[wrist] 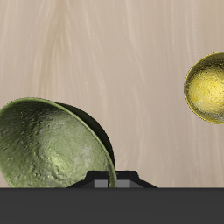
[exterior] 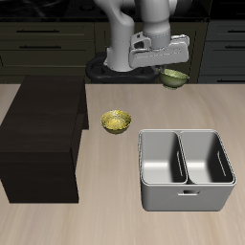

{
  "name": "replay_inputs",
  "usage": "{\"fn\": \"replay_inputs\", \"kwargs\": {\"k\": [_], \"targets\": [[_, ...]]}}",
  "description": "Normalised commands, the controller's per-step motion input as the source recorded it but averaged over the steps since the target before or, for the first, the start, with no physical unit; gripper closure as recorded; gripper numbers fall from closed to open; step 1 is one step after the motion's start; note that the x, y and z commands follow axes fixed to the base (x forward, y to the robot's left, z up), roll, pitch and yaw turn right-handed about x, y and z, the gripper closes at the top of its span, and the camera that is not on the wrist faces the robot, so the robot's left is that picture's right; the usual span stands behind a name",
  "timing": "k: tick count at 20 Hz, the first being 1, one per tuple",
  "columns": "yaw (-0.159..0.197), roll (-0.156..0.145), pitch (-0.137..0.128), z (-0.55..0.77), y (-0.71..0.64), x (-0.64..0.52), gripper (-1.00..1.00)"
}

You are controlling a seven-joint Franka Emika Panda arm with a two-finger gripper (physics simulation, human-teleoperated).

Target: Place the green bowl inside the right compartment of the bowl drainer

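Observation:
My gripper (exterior: 171, 67) is shut on the rim of the green bowl (exterior: 174, 77) and holds it in the air over the back of the table, behind the bowl drainer (exterior: 185, 196). In the wrist view the green bowl (wrist: 48, 149) hangs tilted, its speckled inside showing, with bare table below it. The drainer stands near the table's front edge, slot handle facing forward. Its right compartment (exterior: 208, 159) and the other well both look empty. The fingertips themselves are mostly hidden by the gripper body.
A brighter yellow-green bowl (exterior: 116, 121) (wrist: 207, 87) sits on the table between the dark brown-black box (exterior: 43, 134) and the drainer. The box is large and tall.

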Motion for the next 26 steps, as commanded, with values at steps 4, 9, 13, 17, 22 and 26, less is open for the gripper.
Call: {"fn": "replay_inputs", "kwargs": {"k": [4,9,13,17,22,26], "targets": [[0.016,-0.002,-0.04,0.46,-0.09,-0.08,1.0],[-0.001,-0.008,-0.024,0.27,-0.06,-0.03,1.0],[-0.003,-0.004,-0.011,0.11,-0.07,-0.02,1.0],[-0.008,-0.002,-0.005,0.1,-0.02,0.0,1.0],[-0.003,-0.018,-0.002,0.13,-0.1,0.05,1.0],[-0.012,-0.012,-0.003,0.14,-0.08,0.08,1.0]]}}
